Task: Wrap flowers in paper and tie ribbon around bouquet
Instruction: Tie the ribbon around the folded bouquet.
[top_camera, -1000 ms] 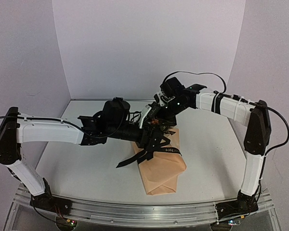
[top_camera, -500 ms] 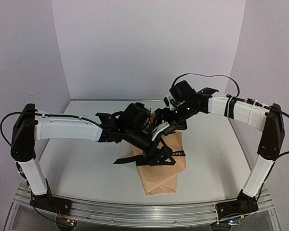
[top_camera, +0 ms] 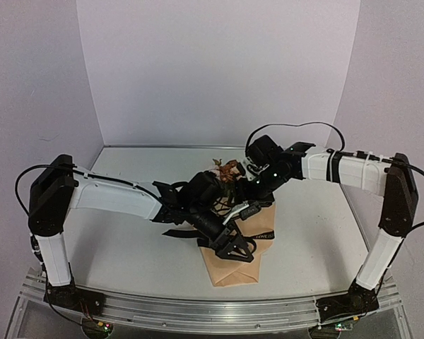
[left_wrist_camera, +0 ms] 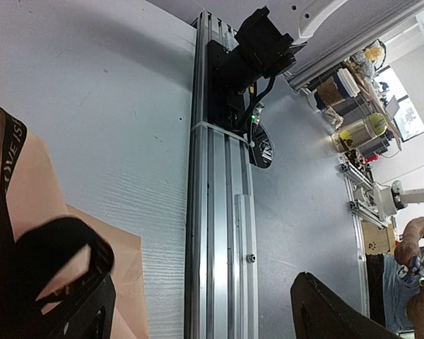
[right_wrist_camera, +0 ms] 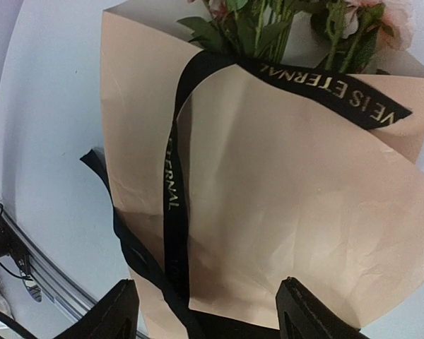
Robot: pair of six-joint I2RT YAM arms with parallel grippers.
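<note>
White table (top_camera: 120, 244); aluminium rail (top_camera: 198, 306) along near edge; lilac backdrop (top_camera: 219, 70) behind.
</note>
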